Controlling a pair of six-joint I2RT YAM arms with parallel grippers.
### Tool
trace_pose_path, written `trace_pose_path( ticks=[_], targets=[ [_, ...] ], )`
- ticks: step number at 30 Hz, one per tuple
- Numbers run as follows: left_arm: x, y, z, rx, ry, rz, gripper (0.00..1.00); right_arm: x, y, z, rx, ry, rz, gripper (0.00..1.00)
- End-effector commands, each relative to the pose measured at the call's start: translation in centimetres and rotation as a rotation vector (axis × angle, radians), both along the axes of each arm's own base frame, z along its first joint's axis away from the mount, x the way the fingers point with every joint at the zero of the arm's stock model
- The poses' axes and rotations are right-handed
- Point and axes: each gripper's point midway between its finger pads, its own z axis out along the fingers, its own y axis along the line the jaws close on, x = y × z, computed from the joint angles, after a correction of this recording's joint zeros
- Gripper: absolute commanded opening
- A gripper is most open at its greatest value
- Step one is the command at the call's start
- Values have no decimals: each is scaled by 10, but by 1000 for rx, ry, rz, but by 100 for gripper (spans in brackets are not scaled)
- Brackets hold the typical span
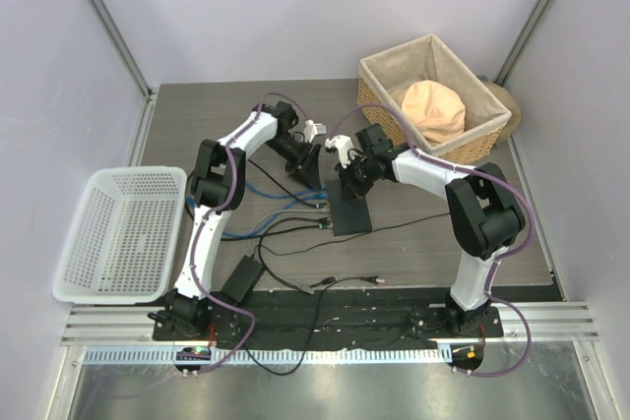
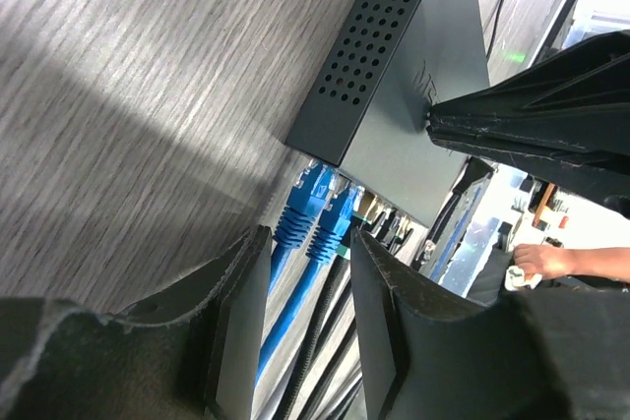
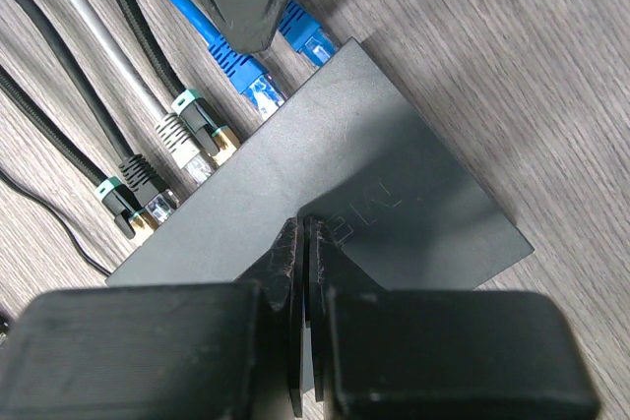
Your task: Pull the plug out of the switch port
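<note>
- Left wrist view: the left gripper (image 2: 308, 243) is seen with its jaws apart, set astride the blue plugs (image 2: 315, 189) and their cables; whether either pad touches a cable cannot be told.
- Right wrist view: the right gripper (image 3: 303, 228) is shown with its jaws together, the joined tips planted on the top face of the switch (image 3: 394, 164), which is judged to be pinned down by them.
- The switch is found lying flat on the table (image 2: 148, 76), between the two grippers and near the middle of the top view, with its socket edge turned toward the left arm.
- The step in hand is judged to be the grasp of one plug. Since both blue plugs lie side by side within the gap, one should be singled out, and the jaws are best closed on its hard body just beside the socket, not on the soft cable behind.
- The latch tab is probably to be pressed before any pull, and the pull is best kept straight along the cable while the switch is held down.
- The switch is seen as a flat, sharp-cornered box with a matt dark-grey skin and a perforated side wall. The plugs are of translucent blue plastic. The black braided cables (image 3: 146, 34) beside them end in gold-ringed plugs. A grey wood grain is carried by the table, and the finger pads are black with ragged edges.
</note>
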Motion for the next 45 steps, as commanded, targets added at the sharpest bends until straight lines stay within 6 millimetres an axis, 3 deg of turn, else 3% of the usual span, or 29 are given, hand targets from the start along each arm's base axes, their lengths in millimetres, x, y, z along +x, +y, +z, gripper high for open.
trace_pose_path(
  ticks=[1, 9, 18, 22, 25, 26, 27, 29, 35, 40, 45],
  targets=[
    [-22, 2, -41, 122, 77, -24, 43, -4, -29, -38, -140, 27, -29, 1],
    [-16, -14, -52, 87, 136, 28, 43, -5, -31, -34, -145, 16, -35, 1],
    [-29, -36, -67, 69, 207, 38, 42, -18, -38, -39, -163, 39, -29, 1],
    [-19, -38, -76, 101, 174, 73, 42, -18, -40, -40, -170, 36, -26, 1],
    [-7, -28, -72, 167, 101, 80, 44, -17, -42, -39, -182, 20, -16, 1],
    [0, -25, -62, 176, 60, 90, 45, -16, -42, -39, -183, 18, -17, 1],
    [5, -13, -67, 223, 35, 111, 45, -17, -42, -40, -185, 20, -14, 1],
    [18, -13, -59, 182, -35, 132, 47, -17, -43, -40, -187, 19, -12, 1],
    [9, -34, -48, 24, 36, 99, 50, -17, -43, -42, -189, 19, -11, 1],
    [-4, -46, -67, 19, 68, 74, 50, -19, -44, -44, -193, 30, -13, 1],
    [-15, -50, -72, -17, 101, 46, 48, -22, -44, -45, -191, 33, -7, 1]
  ],
)
